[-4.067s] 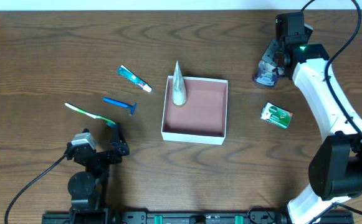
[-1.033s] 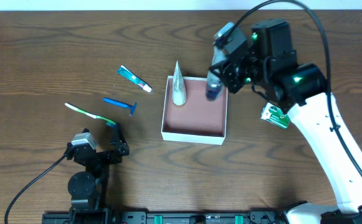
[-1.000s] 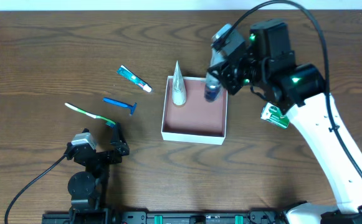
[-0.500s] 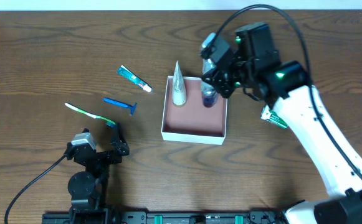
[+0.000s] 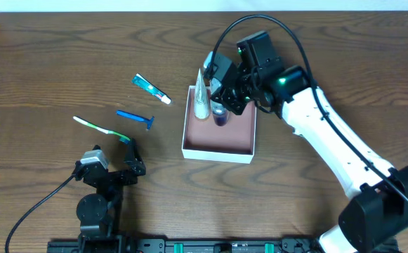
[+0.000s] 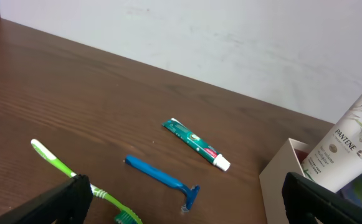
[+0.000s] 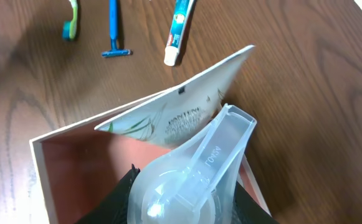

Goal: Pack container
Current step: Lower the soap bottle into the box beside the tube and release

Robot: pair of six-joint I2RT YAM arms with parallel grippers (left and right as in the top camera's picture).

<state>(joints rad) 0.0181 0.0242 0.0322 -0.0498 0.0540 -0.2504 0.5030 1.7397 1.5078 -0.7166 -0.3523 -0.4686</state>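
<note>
Dark wood-grain table (image 5: 49, 56) fills the overhead view, with a pale wall behind it in the left wrist view. At the middle of the overhead frame sits the container (image 5: 218, 156), open side up, its reddish floor mostly bare. A white shampoo tube (image 5: 201, 95) leans at its upper left corner, cap end inside (as far as can be seen), with the crimped tip poking out past the top wall. Just right of the tube, over the upper left part of the floor, the right end effector (image 5: 222, 102) is clenched on a small bottle (image 5: 220, 119) with a clear cap. The right wrist view shows that cap sitting between the dark fingers (image 7: 117, 202). Whether the bottle's base touches the floor cannot be told.

The step in hand looks like setting the bottle down in the container. To do it well, lower it straight onto bare floor, clear of the tube so the tube isn't tipped out, and let go only once the base is borne. Keeping it near the upper wall would leave room for the rest.

Left of the container, well apart from it, lie a toothpaste tube (image 5: 151, 89), a blue razor (image 5: 135, 117) and a green-and-white toothbrush (image 5: 102, 128). At lower left the left end effector (image 5: 114, 167) sits released, jaws wide, holding nothing
</note>
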